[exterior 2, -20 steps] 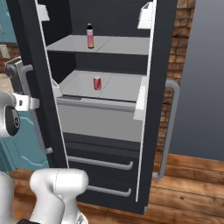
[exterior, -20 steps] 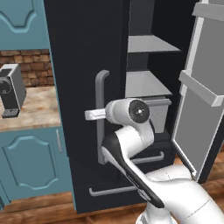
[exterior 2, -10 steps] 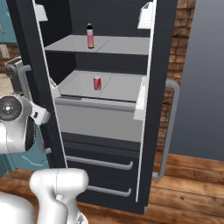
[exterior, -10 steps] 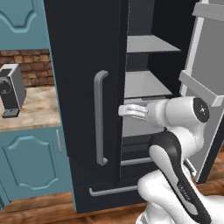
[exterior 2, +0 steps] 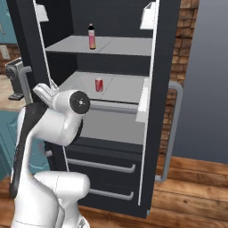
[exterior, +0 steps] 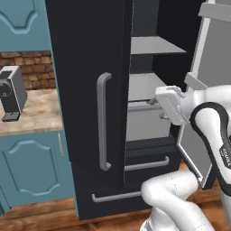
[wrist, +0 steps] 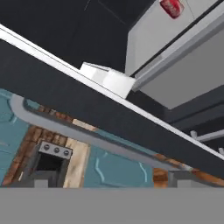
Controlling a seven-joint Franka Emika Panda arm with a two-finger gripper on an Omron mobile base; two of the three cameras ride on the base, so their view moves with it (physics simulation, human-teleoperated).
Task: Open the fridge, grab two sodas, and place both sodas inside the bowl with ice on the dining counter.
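The black fridge [exterior: 81,90] has its right door [exterior: 212,90] swung wide open, and its left door [exterior 2: 22,40] also stands ajar. On the upper grey shelf [exterior 2: 120,45] stands the slim pink-red soda bottle [exterior 2: 91,36]. The red soda can [exterior 2: 99,84] sits on the shelf below, also seen as the can [wrist: 171,7]. My gripper [exterior: 160,102] hovers at the opening beside the left door's edge, in front of the can's shelf and left of it. It is open and holds nothing, as gripper [exterior 2: 41,90] shows too. The bowl and the dining counter are out of view.
The left door's grey bar handle [exterior: 103,122] is just left of my hand. Two bottom drawers with grey handles [exterior 2: 103,167] lie below. A coffee machine [exterior: 11,94] stands on a beige counter [exterior: 38,115] over teal cabinets [exterior: 31,167]. The right door's handle [exterior 2: 172,133] juts out.
My gripper has let go of the left door's handle, opened, and swung right to the fridge opening. The sodas have not moved.
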